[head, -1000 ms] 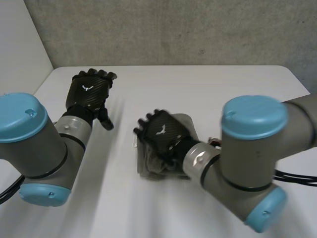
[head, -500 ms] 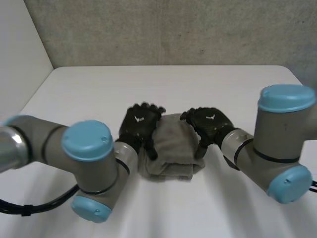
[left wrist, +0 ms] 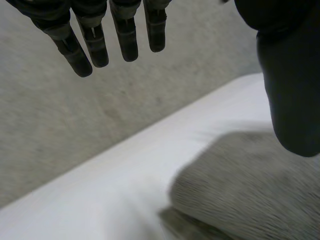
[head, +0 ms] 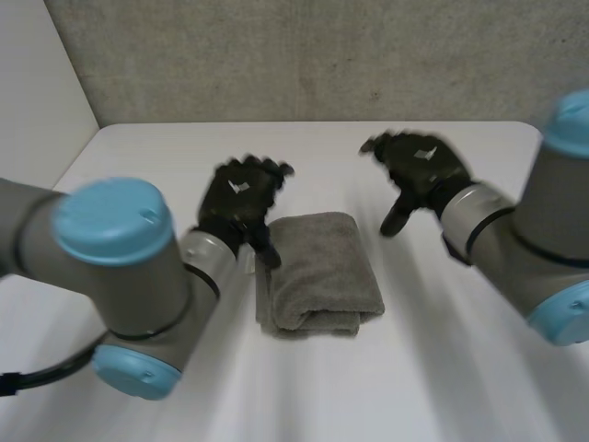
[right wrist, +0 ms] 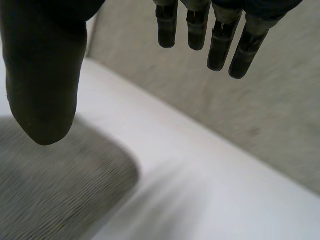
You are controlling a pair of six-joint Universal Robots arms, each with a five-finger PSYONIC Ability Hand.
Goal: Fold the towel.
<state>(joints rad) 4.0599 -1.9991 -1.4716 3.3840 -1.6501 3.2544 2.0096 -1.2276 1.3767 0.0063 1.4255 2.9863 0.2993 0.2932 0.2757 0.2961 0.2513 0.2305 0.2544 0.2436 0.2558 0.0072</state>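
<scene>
A grey towel lies folded into a thick block in the middle of the white table. My left hand hovers at the towel's far left corner, open, its thumb just above the cloth. My right hand is open too, raised over bare table to the right of the towel and apart from it. In the left wrist view the fingers hang straight and the towel lies under the thumb. The right wrist view has straight fingers and the towel below the thumb.
A grey concrete wall runs along the table's far edge. The table's left edge slants beside my left arm. Bare table lies to the right of the towel and in front of it.
The right hand has lifted off the towel and swung away to the right. The left hand came in from the far left to the towel's left edge, then drew back slightly.
</scene>
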